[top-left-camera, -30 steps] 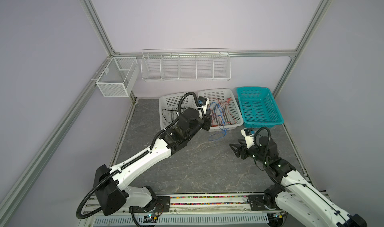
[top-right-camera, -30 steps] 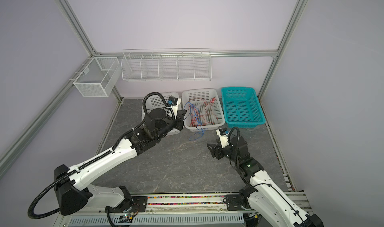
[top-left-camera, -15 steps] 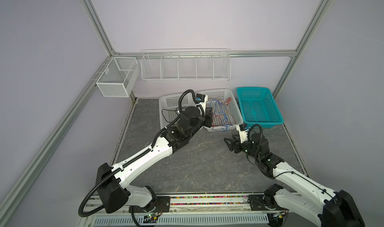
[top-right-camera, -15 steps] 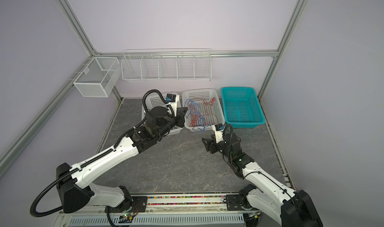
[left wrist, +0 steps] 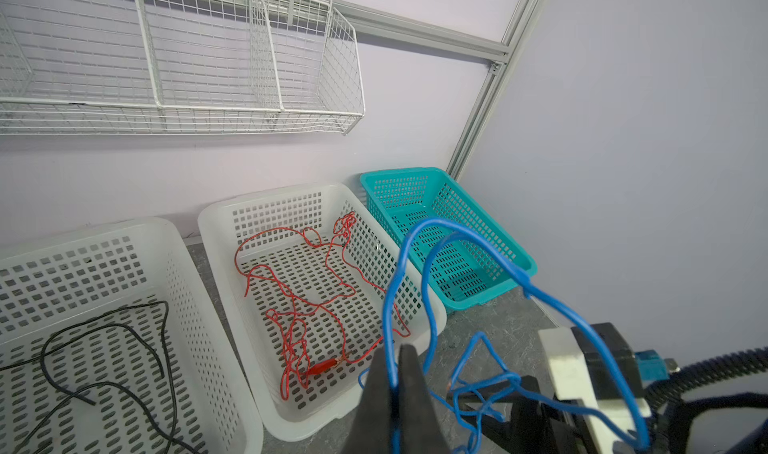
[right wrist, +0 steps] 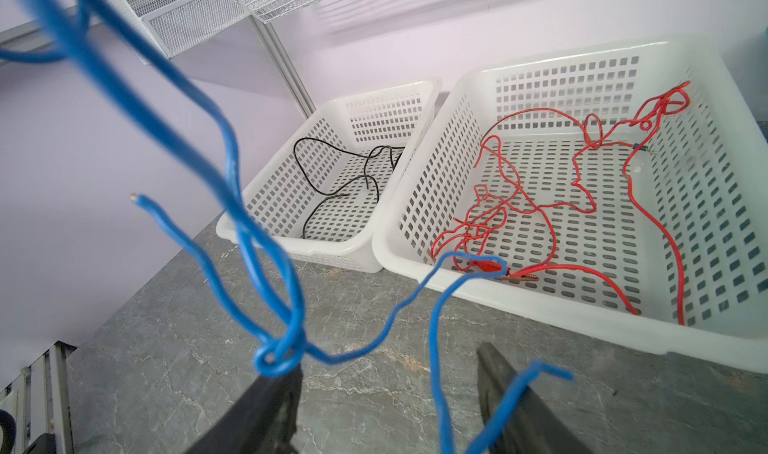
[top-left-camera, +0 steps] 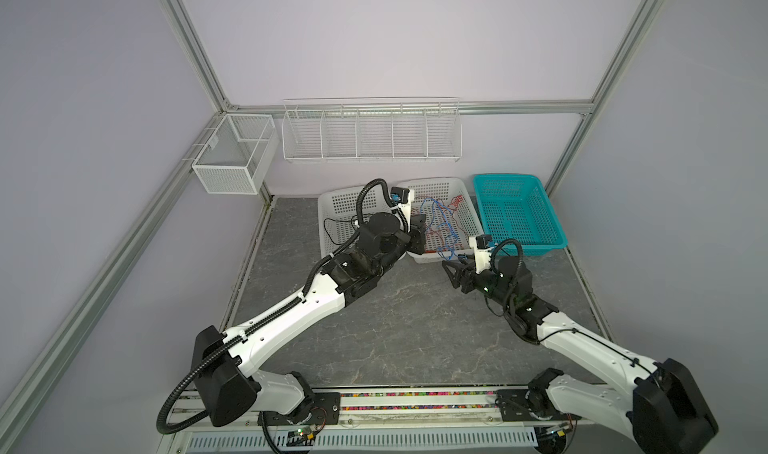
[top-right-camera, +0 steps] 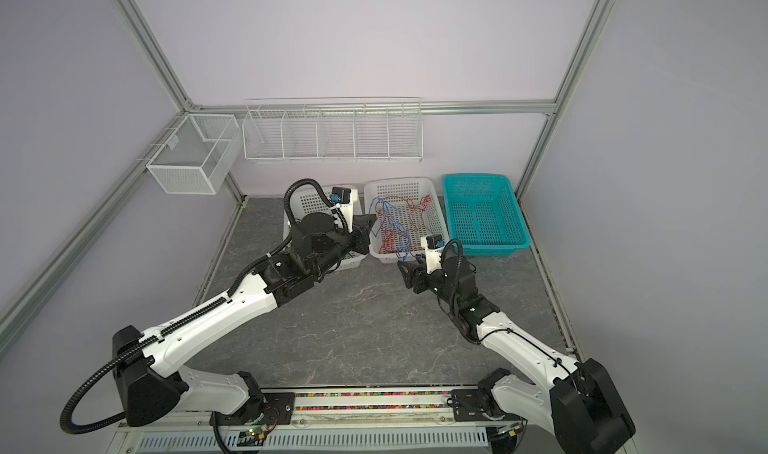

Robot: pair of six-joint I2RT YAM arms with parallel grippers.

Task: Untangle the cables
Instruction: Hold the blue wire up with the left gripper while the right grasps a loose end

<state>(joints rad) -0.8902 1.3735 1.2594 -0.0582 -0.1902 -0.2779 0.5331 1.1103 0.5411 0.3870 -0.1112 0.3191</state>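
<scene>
Three cables and three baskets, the baskets in a row right of centre in both top views, against the back wall.

- Black cable: lies loose in the left white basket.
- Red cable: sprawled in the middle white basket, its clip by the near rim.
- Blue cable: held up in loops above the middle basket and past its near rim.
- Left gripper: clenched on the blue cable at the middle basket's left edge.
- Right gripper: jaws spread, gripping nothing, over the grey tabletop just before that basket. Blue strands dangle between and beside its fingers.
- Teal basket: rightmost in the row.
</scene>
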